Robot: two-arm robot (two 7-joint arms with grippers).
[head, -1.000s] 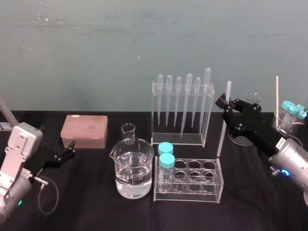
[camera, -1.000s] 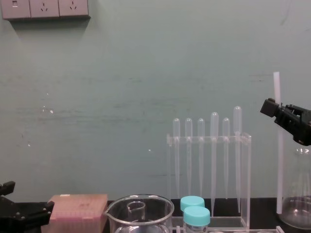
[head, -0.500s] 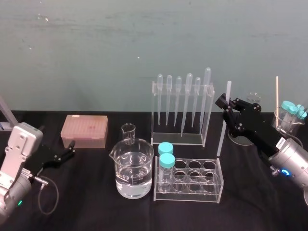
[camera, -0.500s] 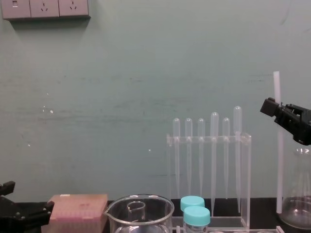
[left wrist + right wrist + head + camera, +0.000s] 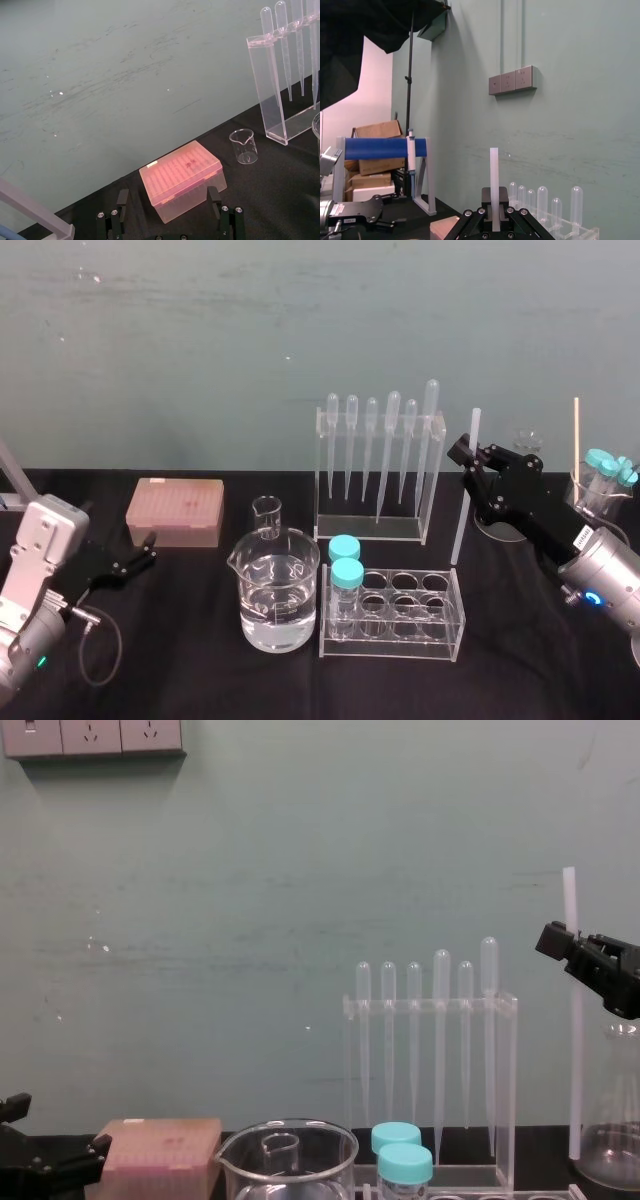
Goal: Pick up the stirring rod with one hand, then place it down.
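Beside pipette rack [image 5: 368, 531]: stirring rod [image 5: 460, 520] upright, translucent-white, in right gripper [image 5: 466, 452].

Far right: black blocky-jawed right gripper [image 5: 468, 453] held up off the table, arm reaching forward and to the left, jaws clamped on upright translucent-white stirring rod [image 5: 461, 515]. Near left: black left gripper [image 5: 140, 558] parked low, fingers spread apart, pointing right.

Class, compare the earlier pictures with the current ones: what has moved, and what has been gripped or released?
Nothing visibly changed. The right gripper still holds the stirring rod upright beside the pipette rack, and the left gripper stays open near the pink box.
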